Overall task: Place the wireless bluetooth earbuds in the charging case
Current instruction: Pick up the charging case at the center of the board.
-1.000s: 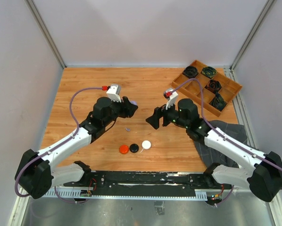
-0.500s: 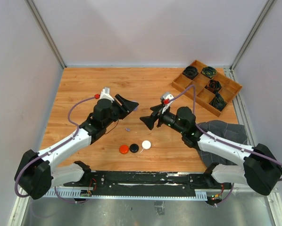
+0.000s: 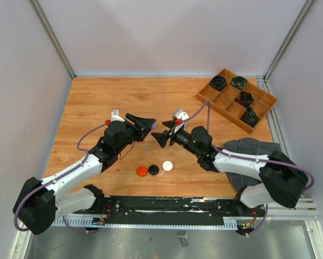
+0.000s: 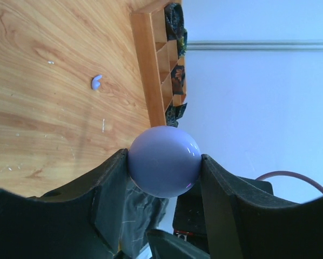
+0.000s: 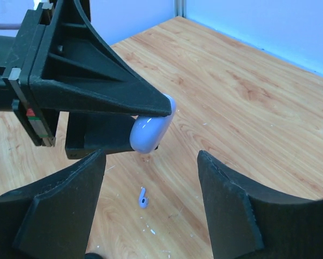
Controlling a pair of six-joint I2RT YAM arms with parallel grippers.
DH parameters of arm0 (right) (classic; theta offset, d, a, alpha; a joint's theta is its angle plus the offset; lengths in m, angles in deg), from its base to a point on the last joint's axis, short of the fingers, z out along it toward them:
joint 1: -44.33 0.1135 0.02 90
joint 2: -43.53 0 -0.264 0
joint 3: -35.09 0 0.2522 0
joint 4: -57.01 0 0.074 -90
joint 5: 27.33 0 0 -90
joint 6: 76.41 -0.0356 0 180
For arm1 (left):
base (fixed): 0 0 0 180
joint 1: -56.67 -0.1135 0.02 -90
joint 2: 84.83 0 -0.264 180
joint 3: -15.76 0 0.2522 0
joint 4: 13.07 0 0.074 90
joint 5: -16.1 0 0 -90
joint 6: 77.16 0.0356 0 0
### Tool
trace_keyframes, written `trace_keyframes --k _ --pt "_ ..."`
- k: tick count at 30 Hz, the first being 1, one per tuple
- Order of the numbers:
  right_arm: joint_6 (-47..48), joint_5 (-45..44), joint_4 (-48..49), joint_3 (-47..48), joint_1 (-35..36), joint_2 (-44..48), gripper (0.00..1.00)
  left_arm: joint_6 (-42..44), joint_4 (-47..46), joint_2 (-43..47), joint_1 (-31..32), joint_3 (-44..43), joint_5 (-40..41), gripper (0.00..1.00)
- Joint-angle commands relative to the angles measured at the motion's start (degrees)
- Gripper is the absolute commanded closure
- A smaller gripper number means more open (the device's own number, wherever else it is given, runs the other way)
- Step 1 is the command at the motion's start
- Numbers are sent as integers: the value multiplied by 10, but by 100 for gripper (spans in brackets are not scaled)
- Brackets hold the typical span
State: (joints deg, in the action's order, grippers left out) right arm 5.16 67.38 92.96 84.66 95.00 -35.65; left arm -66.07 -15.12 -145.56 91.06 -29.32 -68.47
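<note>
My left gripper [image 3: 148, 123] is shut on a round pale purple charging case [image 4: 164, 161] and holds it above the table, pointing right. The case also shows in the right wrist view [image 5: 150, 132], pinched at the left finger's tip. My right gripper [image 3: 160, 133] is open and empty, facing the case from the right, jaws wide apart [image 5: 150, 157]. One pale purple earbud [image 3: 146, 147] lies on the wood below both grippers; it also shows in the right wrist view [image 5: 143, 197]. Another earbud lies on the wood just behind the right gripper and shows in the left wrist view.
Three small round pucks lie near the front: red-orange [image 3: 142, 171], black [image 3: 153, 169], white [image 3: 167, 165]. A wooden divided tray [image 3: 222, 106] with black coiled bundles stands at the back right. A grey cloth [image 3: 253, 148] lies under the right arm.
Both grippers have turned and come closer together. The left one has kept the purple case; the right one has moved left, up to the case.
</note>
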Motion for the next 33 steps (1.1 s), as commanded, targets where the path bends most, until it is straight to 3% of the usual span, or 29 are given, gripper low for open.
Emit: trace_keyframes --k 1,16,23,27,33 --pt "24 -54 80 14 17 -21 31 -37 -32 19 6 13 22 51" --pt "1 -46 122 39 19 -74 40 -65 -71 24 10 44 24 51" --pt "-13 -54 131 39 19 -84 54 -69 -80 20 15 46 22 51" --pt "-16 -56 131 34 19 -79 62 -68 -84 23 16 49 22 45" --pt "-15 -54 117 26 19 -56 76 -46 -85 41 16 53 26 29"
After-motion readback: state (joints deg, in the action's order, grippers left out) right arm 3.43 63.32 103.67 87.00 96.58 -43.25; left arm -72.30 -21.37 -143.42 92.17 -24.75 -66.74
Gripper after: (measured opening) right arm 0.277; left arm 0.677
